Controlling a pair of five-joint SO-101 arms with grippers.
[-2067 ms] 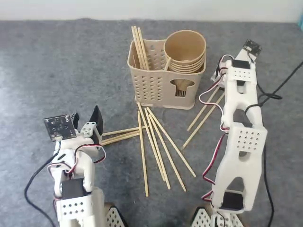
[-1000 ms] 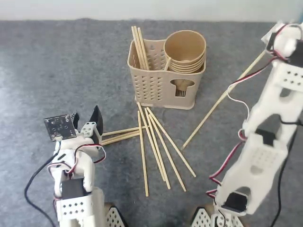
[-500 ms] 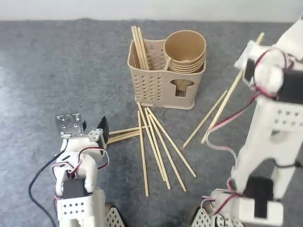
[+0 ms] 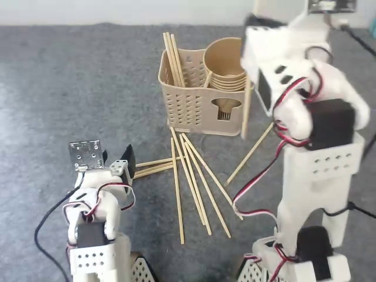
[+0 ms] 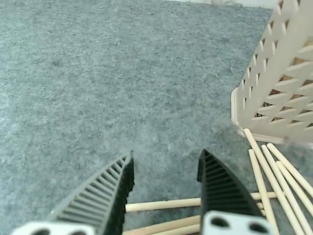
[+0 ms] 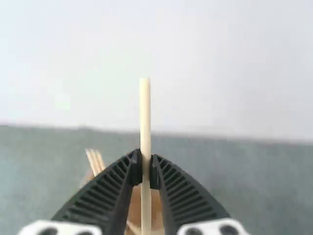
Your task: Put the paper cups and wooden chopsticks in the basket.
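carpet [image 4: 70,88]: one basket [image 4: 188,106]; right tool [image 6: 142,169] grips one chopstick [image 6: 144,107]

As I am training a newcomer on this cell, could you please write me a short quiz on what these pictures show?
1. True or false: the right claw is shut on a chopstick.
2. Where are the cups? A: in the basket. B: on a plate. C: in a box.
3. Fill in: the left claw, by the loose chopsticks, is ____.
Key: 1 true; 2 A; 3 open.
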